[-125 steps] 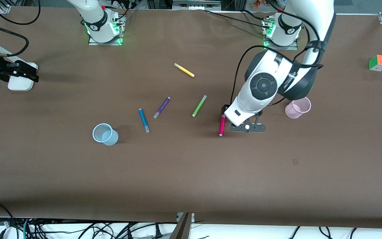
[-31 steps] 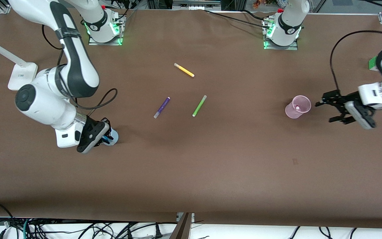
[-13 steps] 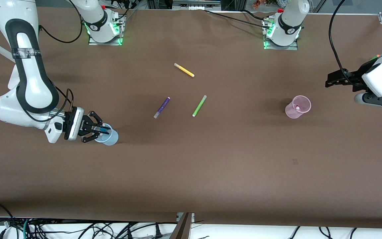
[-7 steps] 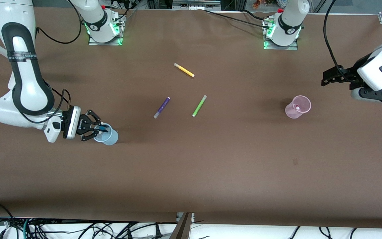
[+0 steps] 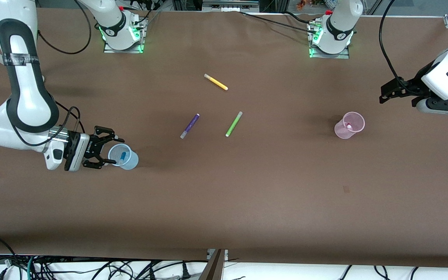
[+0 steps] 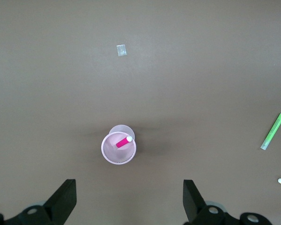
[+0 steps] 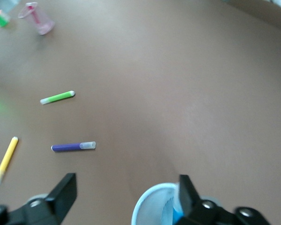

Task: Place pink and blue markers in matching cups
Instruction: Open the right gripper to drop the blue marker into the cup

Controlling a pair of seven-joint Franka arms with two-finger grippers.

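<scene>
The light blue cup (image 5: 124, 157) stands toward the right arm's end of the table with the blue marker (image 5: 122, 156) upright inside it. My right gripper (image 5: 105, 151) is open and empty just beside that cup. In the right wrist view the cup (image 7: 155, 206) and marker (image 7: 177, 217) sit by one finger of that gripper (image 7: 126, 197). The pale pink cup (image 5: 350, 125) holds the pink marker (image 5: 348, 126). My left gripper (image 5: 383, 94) is open and empty, up in the air toward the left arm's end. The left wrist view shows the pink cup (image 6: 119, 149) with the pink marker (image 6: 123, 142) below that gripper (image 6: 129, 206).
A yellow pen (image 5: 216, 82), a purple pen (image 5: 189, 126) and a lime-green pen (image 5: 233, 124) lie on the table's middle, between the cups. A colour cube (image 7: 0, 18) shows near the pink cup (image 7: 37, 18) in the right wrist view.
My right gripper has opened and let go of the blue marker right at the blue cup; the marker now stands in the cup. My left gripper has risen and moved sideways.
</scene>
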